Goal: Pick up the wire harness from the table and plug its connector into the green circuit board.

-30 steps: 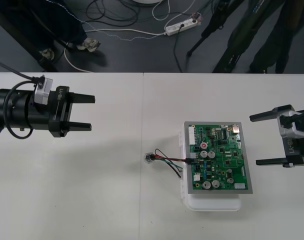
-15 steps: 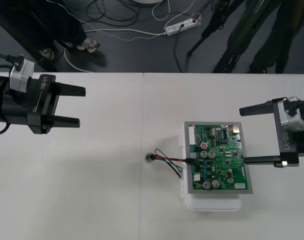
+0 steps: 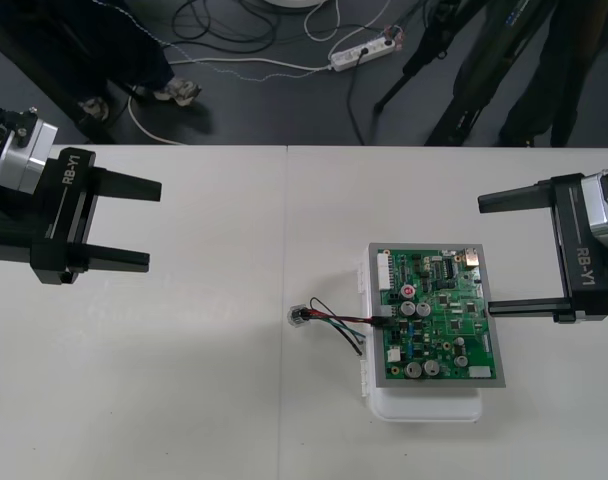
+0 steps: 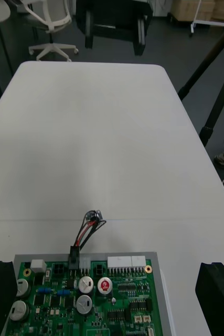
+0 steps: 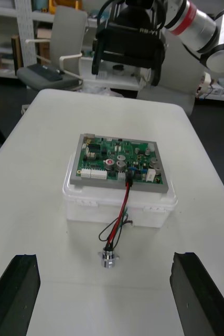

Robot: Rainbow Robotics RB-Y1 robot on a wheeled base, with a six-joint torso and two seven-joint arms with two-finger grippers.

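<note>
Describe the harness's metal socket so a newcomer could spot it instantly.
Find the green circuit board on its white base. Thin wires run from its left edge to the socket lying on the table, the only small round metal piece off the board.

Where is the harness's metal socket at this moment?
In the front view the metal socket lies on the table, just left of the green circuit board, its wires leading to the plug in the board.

Bare table (image 3: 164, 400) lies wide open at 9 o'clock of the green circuit board (image 3: 439, 315), past the wire harness (image 3: 334, 318); the right gripper (image 3: 487, 256) crowds its 3 o'clock edge.
</note>
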